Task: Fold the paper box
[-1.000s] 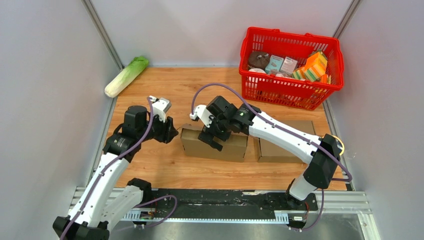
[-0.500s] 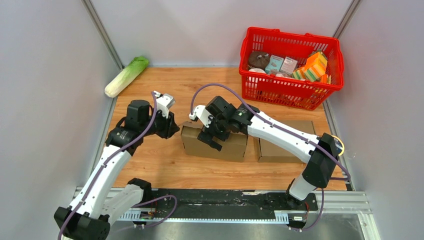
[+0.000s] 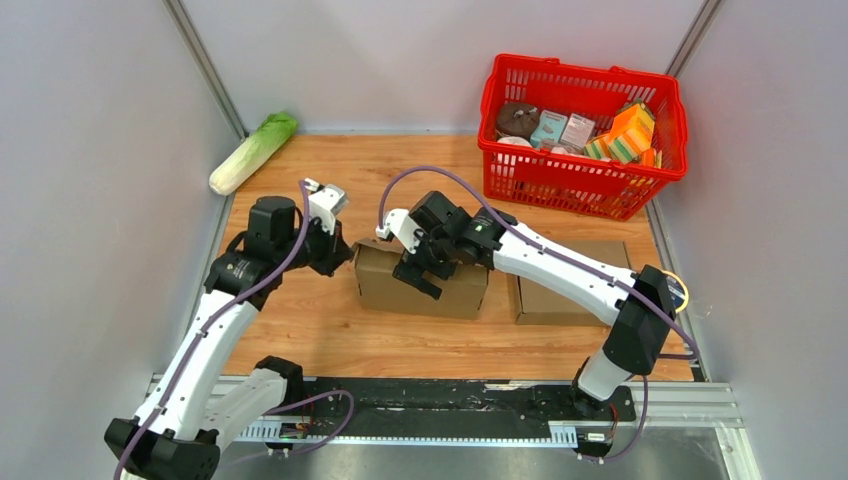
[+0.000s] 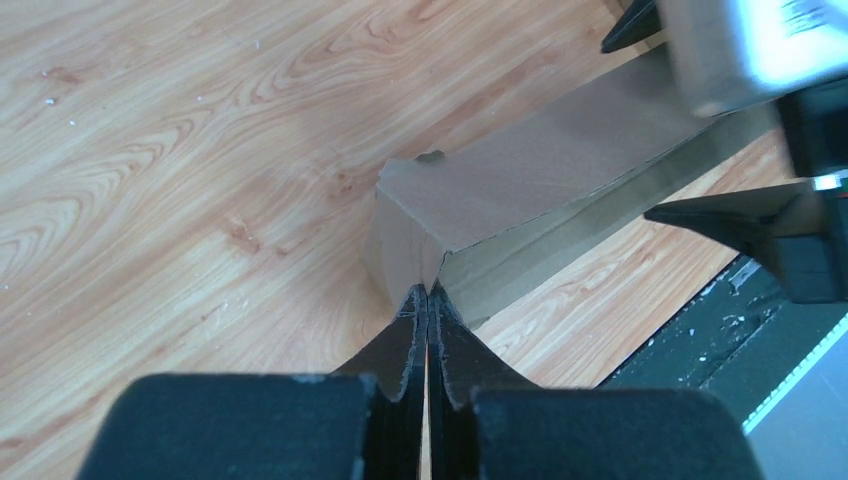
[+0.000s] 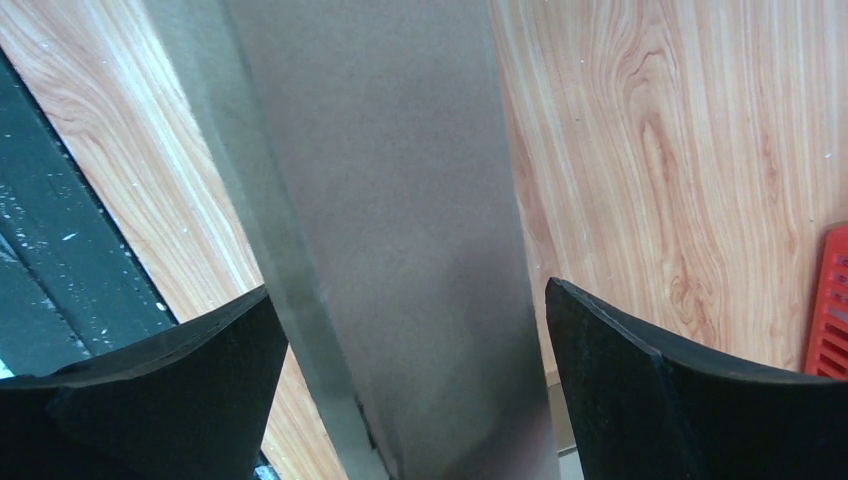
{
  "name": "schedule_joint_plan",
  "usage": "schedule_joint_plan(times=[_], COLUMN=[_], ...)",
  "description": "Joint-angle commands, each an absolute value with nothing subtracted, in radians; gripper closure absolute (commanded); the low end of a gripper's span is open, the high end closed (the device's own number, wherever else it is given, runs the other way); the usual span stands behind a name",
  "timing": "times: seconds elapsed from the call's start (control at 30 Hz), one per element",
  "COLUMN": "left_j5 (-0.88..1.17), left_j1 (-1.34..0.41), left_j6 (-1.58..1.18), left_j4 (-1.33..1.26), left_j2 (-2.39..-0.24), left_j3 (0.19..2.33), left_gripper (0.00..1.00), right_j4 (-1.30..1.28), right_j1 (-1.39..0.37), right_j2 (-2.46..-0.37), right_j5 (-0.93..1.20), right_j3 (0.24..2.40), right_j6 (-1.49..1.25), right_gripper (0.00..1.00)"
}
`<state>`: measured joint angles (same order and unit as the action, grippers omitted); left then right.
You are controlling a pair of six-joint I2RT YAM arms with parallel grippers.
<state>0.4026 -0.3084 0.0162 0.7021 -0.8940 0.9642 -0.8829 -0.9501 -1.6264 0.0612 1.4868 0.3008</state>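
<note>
The brown paper box [image 3: 455,292] lies on the wooden table, a closed oblong with its long side left to right. My left gripper [image 3: 344,256] is shut, and its tips [image 4: 427,292] touch the upper corner of the box's [image 4: 520,185] left end; nothing shows between the fingers. My right gripper [image 3: 424,270] is open wide and sits over the top of the box [image 5: 400,200]. One finger hangs on each long side [image 5: 407,290], and a strip of table shows beside the right finger [image 5: 640,380].
A second cardboard box [image 3: 572,292] lies just right of the box. A red basket [image 3: 585,180] holding several packages stands at the back right. A cabbage [image 3: 253,152] rests at the back left wall. A black rail [image 3: 450,400] runs along the near edge.
My left gripper has closed and its tips now meet the box's left end. The box and my right gripper have shifted slightly left and away.
</note>
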Motion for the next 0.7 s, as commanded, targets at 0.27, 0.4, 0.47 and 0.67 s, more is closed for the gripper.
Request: schedule_joint_plan(times=[0.27, 0.4, 0.47, 0.67], left_j5=[0.482, 0.474, 0.465, 0.462], left_j1=[-0.314, -0.314, -0.314, -0.314], left_j6=[-0.135, -0.192, -0.199, -0.21], left_j4=[0.838, 0.792, 0.788, 0.79], left_j2=[-0.928, -0.896, -0.882, -0.864], left_j3=[1.144, 1.065, 1.043, 1.011], left_gripper=[1.0, 1.0, 1.0, 1.0], right_j4=[-0.848, -0.81, -0.769, -0.733], right_j1=[-0.939, -0.946, -0.946, -0.946], right_j2=[-1.648, -1.586, -1.551, -1.557], right_j5=[0.078, 0.115, 0.112, 0.082], right_j3=[1.594, 1.572, 1.549, 1.551], right_j6=[0.163, 0.063, 0.039, 0.009], right_gripper=[0.0, 0.0, 0.0, 0.0])
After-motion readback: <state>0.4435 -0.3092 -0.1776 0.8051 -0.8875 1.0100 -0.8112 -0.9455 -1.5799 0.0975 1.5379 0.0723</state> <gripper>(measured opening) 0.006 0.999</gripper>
